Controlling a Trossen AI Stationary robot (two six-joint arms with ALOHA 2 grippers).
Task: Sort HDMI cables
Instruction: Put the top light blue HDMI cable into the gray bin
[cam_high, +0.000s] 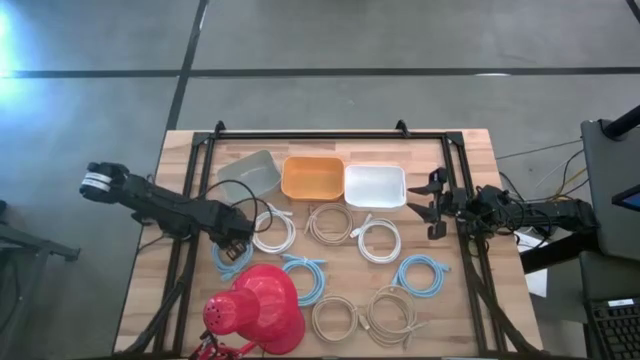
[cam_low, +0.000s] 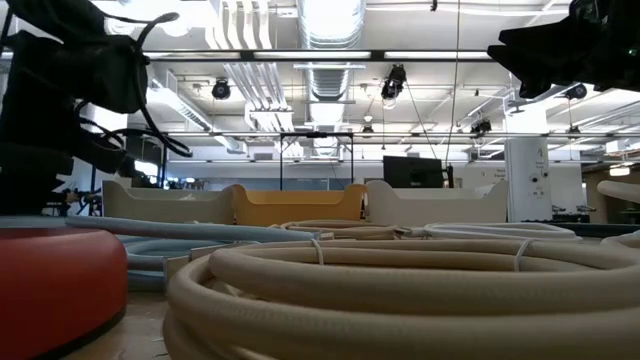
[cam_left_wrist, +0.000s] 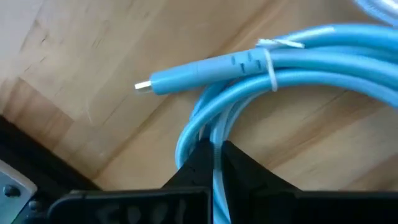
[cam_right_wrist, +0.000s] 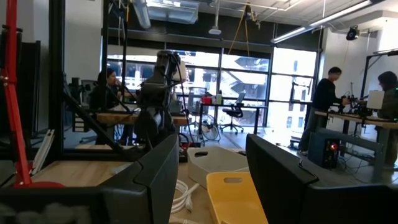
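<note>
The table (cam_high: 140, 290) is light wood grain under a black frame (cam_high: 330, 135). Three bins stand in a row: grey (cam_high: 250, 172), orange (cam_high: 312, 178) and white (cam_high: 375, 185). The coiled HDMI cables are white (cam_high: 378, 240), beige (cam_high: 330, 222) and light blue (cam_high: 420, 275). The lamp (cam_high: 255, 310) is red. Both arms are black; the left gripper (cam_left_wrist: 214, 158) pinches a light blue cable (cam_left_wrist: 280, 62).

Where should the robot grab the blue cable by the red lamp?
Probably on the coil's rim, from straight above. The light blue cable lies flat on the table, so the left gripper can pinch a few strands; its fingers already close on them.
</note>
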